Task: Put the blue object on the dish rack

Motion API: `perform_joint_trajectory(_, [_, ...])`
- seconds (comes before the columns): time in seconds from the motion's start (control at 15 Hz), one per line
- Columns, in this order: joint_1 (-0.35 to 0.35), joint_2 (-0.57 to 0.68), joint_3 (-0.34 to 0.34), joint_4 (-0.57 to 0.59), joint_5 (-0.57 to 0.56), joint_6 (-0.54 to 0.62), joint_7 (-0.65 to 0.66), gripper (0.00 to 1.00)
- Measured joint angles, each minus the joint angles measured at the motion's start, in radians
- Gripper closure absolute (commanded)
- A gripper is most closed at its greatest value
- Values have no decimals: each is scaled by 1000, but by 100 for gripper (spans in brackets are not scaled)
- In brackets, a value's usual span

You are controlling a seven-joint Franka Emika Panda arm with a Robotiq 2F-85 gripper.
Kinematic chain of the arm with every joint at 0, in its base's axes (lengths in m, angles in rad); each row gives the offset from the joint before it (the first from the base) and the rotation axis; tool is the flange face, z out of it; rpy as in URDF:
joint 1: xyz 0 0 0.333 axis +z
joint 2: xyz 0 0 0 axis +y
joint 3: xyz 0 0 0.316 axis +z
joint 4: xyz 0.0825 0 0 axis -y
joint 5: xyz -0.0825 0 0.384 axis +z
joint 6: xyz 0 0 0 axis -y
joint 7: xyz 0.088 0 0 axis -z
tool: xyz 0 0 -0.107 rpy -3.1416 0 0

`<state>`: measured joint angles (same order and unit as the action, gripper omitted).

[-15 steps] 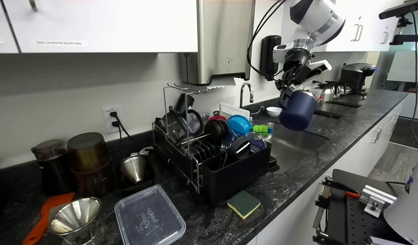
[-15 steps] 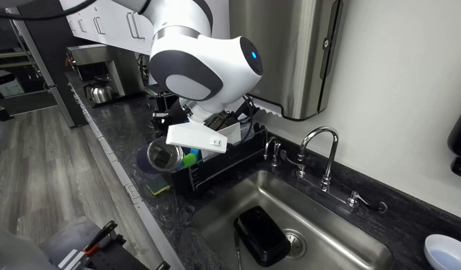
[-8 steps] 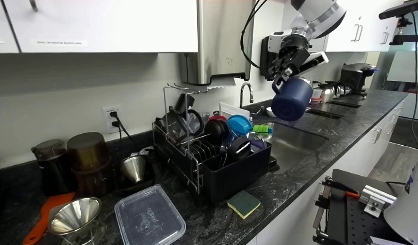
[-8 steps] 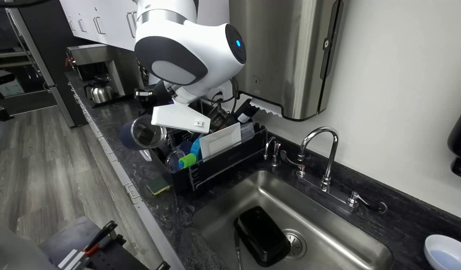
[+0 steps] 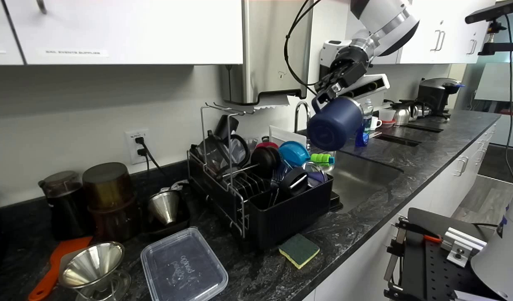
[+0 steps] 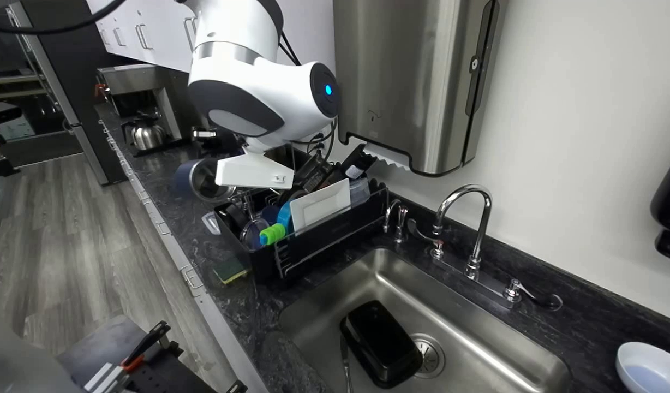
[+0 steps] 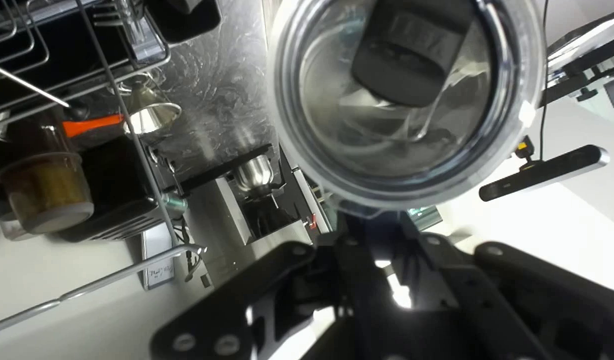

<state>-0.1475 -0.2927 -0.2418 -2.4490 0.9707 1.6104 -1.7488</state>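
Dish rack [image 5: 290,221]: below the jaws, loaded, unmoved since the earlier frames. Gripper [image 7: 379,232]: clenched on the handle of the blue mug [image 5: 336,123], which hangs tilted just under the jaws, apart from the rack, clear lid [image 7: 387,135] showing in the wrist view. In an exterior view the mug has shifted toward the rack. Soap bottle [image 5: 366,126]: past the jaws, covered by the mug before, now in sight. Sponge [image 5: 300,250]: well below the jaws, beside the rack, unmoved.
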Motion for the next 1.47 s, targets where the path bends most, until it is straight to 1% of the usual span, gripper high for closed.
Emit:
perform_joint_trajectory(0.4, [14,4,66,-60,158,140,-69,96])
perform_joint_trajectory(0.8, [43,-3,128,-100,230,197,-91,96])
perform_joint_trajectory(1.0, [48,-4,137,-100,265,208,-103,96])
perform_joint_trajectory(1.47, [48,-2,138,-99,388,258,-161,96])
